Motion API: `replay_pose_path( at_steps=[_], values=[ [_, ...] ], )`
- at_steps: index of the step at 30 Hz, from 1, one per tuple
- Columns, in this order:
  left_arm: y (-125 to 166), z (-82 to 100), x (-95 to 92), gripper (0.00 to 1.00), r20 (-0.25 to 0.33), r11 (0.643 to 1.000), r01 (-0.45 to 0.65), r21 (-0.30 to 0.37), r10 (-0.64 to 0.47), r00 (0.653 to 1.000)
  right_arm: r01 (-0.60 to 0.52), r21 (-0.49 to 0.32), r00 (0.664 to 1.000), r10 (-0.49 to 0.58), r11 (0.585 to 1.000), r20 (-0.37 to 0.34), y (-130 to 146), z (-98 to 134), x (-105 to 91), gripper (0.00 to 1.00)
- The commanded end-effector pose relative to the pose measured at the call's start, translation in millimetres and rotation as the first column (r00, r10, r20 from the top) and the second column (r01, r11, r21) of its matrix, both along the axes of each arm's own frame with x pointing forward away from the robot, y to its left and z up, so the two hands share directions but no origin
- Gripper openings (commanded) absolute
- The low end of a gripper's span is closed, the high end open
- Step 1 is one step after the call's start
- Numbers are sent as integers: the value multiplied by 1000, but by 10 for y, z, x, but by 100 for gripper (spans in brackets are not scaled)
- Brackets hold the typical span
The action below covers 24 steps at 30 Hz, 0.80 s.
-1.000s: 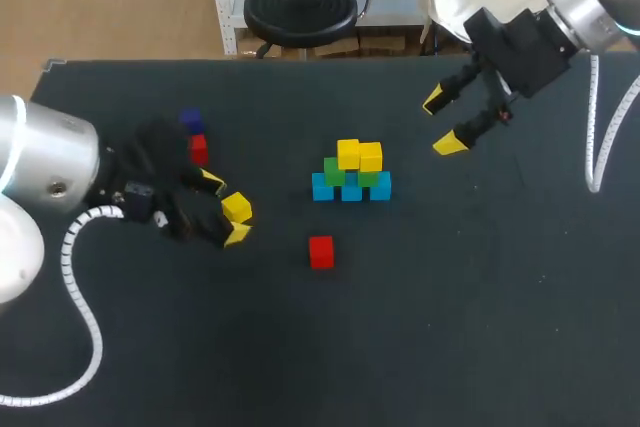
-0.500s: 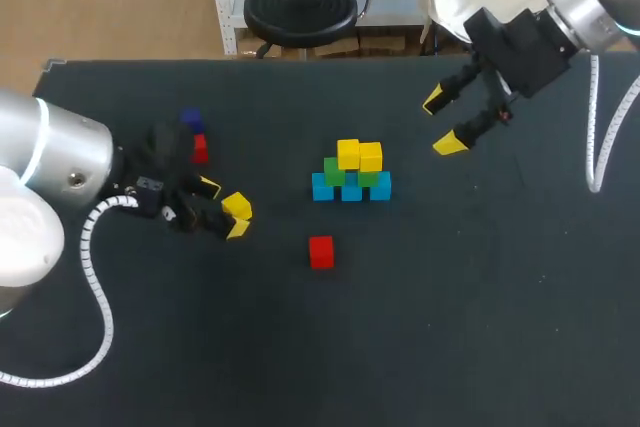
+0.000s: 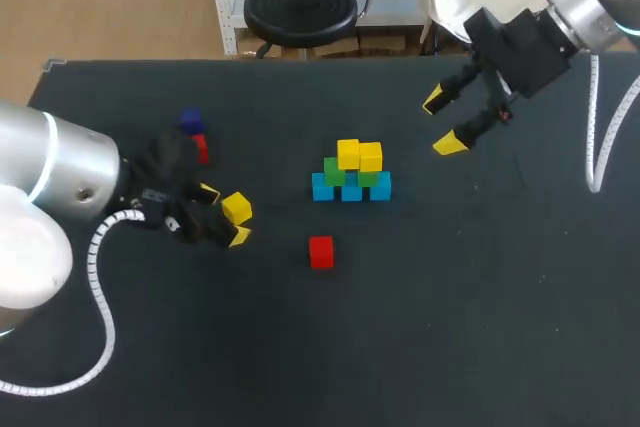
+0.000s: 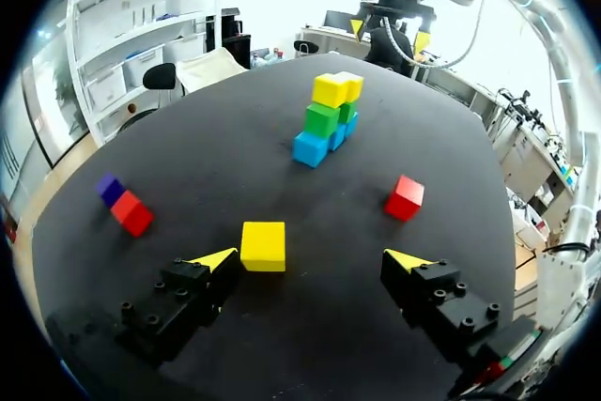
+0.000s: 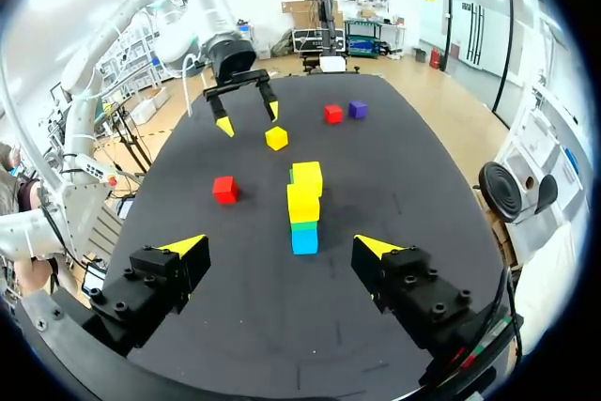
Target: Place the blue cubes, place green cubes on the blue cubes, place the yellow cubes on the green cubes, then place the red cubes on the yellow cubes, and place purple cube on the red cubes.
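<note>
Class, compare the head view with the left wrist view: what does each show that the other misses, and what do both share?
Head view only: the left arm's silver body, its white cable, and the three blue cubes side by side. Left wrist view only: the stack side-on, tier above tier. Both: the loose yellow cube between the open left jaws, lone red cube, purple cube with its red neighbour, right arm.

A black table [image 3: 450,297] carries a row of three blue cubes [image 3: 351,188] at its middle. A red cube [image 3: 321,252] lies nearer, off the row's left end. A yellow cube [image 3: 236,208] lies further left. Far left, a second red cube [image 3: 200,148] sits just beside a purple cube [image 3: 191,122].
</note>
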State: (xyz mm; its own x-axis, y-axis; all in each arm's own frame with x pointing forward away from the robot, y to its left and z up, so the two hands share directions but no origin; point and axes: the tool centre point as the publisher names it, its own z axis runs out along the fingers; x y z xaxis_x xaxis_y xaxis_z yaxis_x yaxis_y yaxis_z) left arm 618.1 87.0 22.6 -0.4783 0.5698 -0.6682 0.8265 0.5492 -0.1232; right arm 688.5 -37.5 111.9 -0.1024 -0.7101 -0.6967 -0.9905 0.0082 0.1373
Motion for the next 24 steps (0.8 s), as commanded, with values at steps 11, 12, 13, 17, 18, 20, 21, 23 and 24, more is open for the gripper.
replay_pose_path(
  at_steps=[11, 12, 13, 17, 18, 20, 21, 23, 24],
  values=[
    [-140, -33, 69, 100, 63, 1000, 9, 27, -11, 998, 0, 0, 1000, 0, 1000, 1, 1, -2, 0, 100],
    [-140, -35, 69, 100, 64, 1000, 5, 25, -6, 998, 0, 0, 1000, 0, 1000, 1, 1, -2, 0, 100],
    [-131, -40, 72, 100, 64, 1000, 0, 22, -1, 998, 0, 0, 1000, 0, 1000, 1, 1, -2, 0, 100],
    [-103, -56, 78, 100, 62, 1000, -14, 21, 12, 998, 0, 0, 1000, 0, 1000, 1, 1, -2, 0, 100],
    [-100, -60, 79, 100, 60, 1000, -16, 22, 15, 998, 0, 0, 1000, 0, 1000, 1, 1, -2, 0, 100],
    [-96, -66, 82, 100, 59, 1000, -19, 22, 17, 998, 0, 0, 1000, 0, 1000, 1, 1, -2, 0, 100],
    [-94, -70, 86, 100, 59, 1000, -20, 23, 19, 998, 0, 0, 1000, 0, 1000, 1, 1, -2, 0, 100],
    [-87, -81, 93, 100, 56, 999, -23, 23, 22, 998, 0, 0, 1000, 0, 1000, 1, 1, -2, 0, 100],
    [-84, -88, 96, 100, 54, 999, -24, 23, 23, 998, 0, 0, 1000, 0, 1000, 1, 1, -2, 0, 100]
  ],
)
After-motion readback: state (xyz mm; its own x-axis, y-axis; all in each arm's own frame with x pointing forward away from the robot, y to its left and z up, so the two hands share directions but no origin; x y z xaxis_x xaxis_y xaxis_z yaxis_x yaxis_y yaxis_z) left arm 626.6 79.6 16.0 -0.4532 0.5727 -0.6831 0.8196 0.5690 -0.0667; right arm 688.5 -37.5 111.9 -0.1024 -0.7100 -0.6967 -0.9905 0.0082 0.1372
